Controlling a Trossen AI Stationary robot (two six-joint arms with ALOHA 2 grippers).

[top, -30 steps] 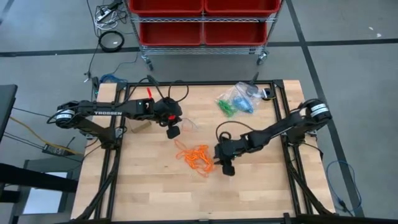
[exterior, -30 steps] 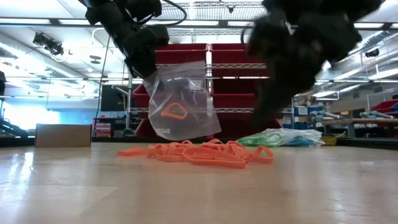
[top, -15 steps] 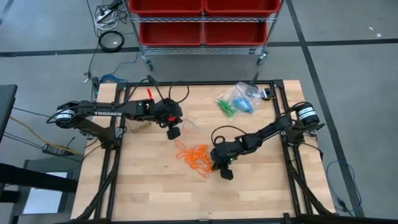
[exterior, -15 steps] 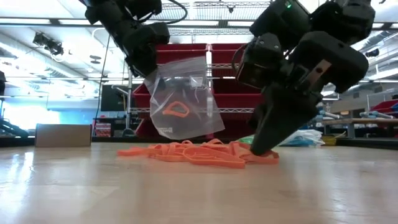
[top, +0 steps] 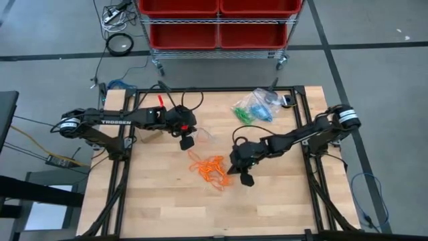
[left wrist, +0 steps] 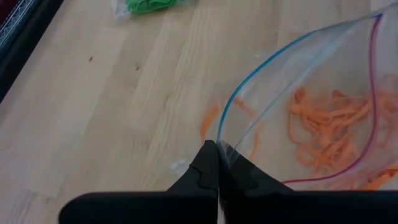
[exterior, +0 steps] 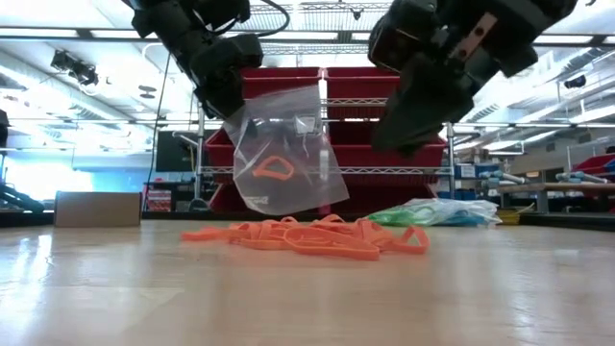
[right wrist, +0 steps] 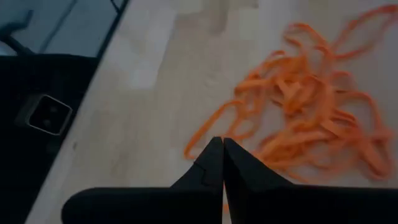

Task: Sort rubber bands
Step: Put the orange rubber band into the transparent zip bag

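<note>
Hovering mid-bench over the orange bands (top: 210, 169), the right gripper (right wrist: 222, 152) looks pinched empty (a missed grab) — the left gripper (left wrist: 217, 155), clamped on the bag (exterior: 283, 154), risks dropping it.

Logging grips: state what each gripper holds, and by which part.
Left gripper: shut on clear bag, by its open top edge. Right gripper: shut, empty, above the orange rubber bands.
</note>
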